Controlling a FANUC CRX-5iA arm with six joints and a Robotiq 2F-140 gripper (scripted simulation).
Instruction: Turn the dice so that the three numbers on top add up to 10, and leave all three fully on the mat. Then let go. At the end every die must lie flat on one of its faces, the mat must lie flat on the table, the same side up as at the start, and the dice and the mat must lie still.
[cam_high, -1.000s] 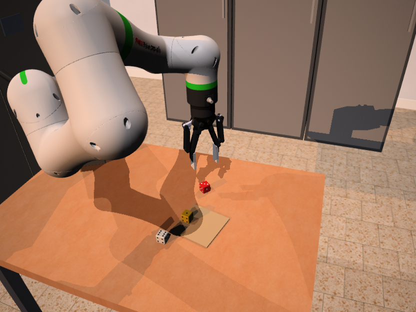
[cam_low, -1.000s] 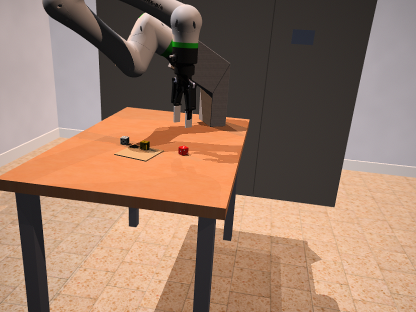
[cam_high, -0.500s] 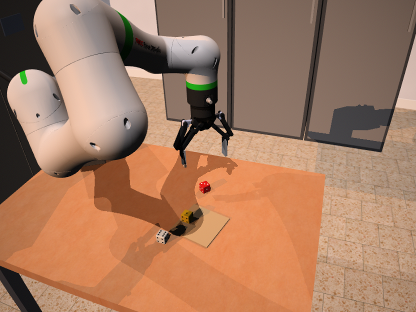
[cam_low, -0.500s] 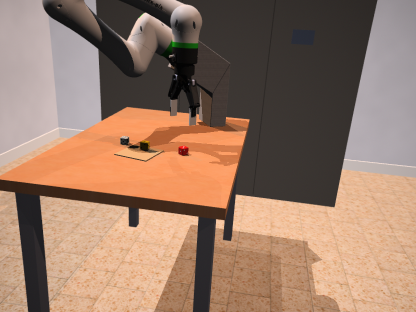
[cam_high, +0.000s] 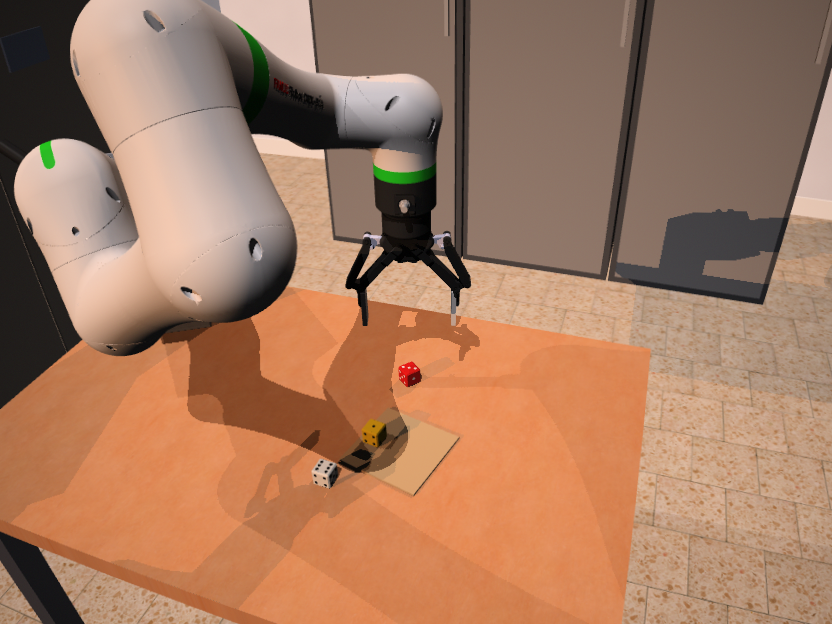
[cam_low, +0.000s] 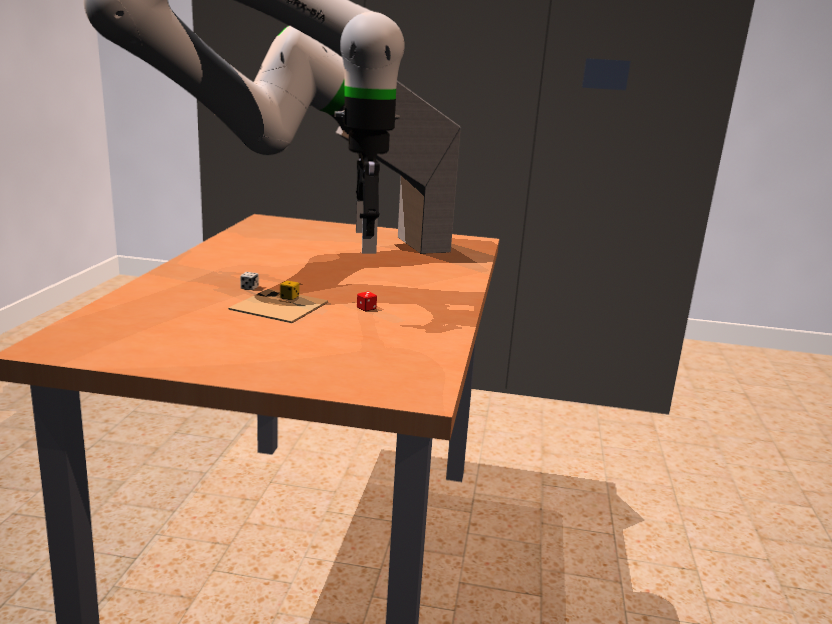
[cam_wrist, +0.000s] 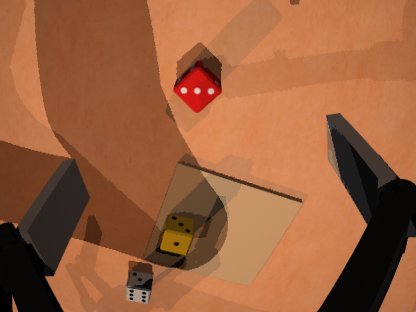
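A thin tan mat (cam_high: 411, 454) lies flat on the orange table. A yellow die (cam_high: 372, 431) sits on the mat, by the middle of its edge nearest the arm; it also shows in the wrist view (cam_wrist: 176, 234). A white die (cam_high: 325, 472) lies on the table just off the mat; it also shows in the wrist view (cam_wrist: 139, 284). A red die (cam_high: 409, 374) lies on the table beyond the mat; in the wrist view (cam_wrist: 198, 87) a face with three white dots shows. My gripper (cam_high: 408, 315) hangs wide open and empty, high above the table, right over the red die, pointing down.
A dark block (cam_low: 428, 194) stands at the table's back edge near the arm's base. Grey cabinets (cam_high: 571, 127) stand behind the table. The table's edges lie well away from the dice.
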